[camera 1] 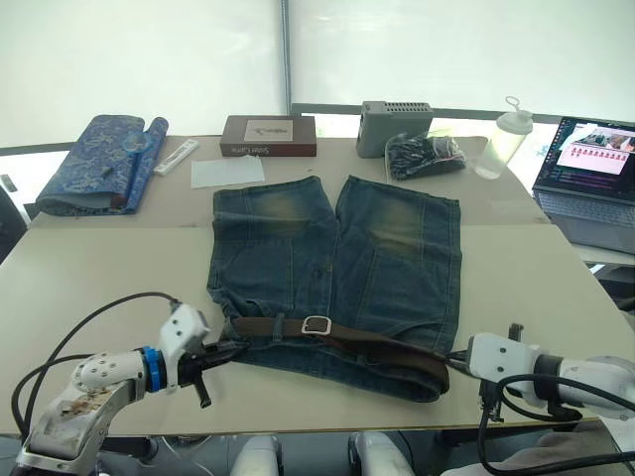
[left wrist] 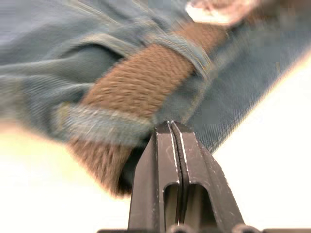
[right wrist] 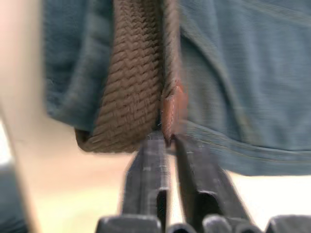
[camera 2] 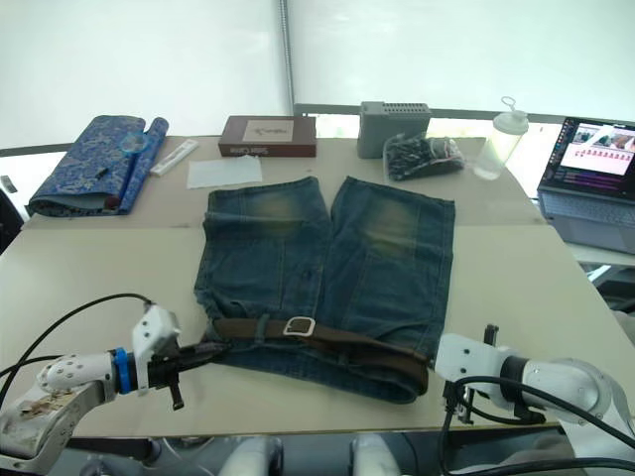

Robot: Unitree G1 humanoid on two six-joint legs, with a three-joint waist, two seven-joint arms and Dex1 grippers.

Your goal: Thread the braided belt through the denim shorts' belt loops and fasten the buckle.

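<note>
Arms low, flanking belted denim shorts (camera 1: 337,268)

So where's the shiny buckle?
In the left eye view, the buckle lies on the shorts' waistband, near the middle of the belt, between the two pincers.

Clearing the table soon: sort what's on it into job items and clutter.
Job: denim shorts, braided belt, buckle, belt loops.

Clutter: blue patterned fabric roll, brown box, grey box, bag of dark items, plastic bottle, laptop, paper sheet.
</note>
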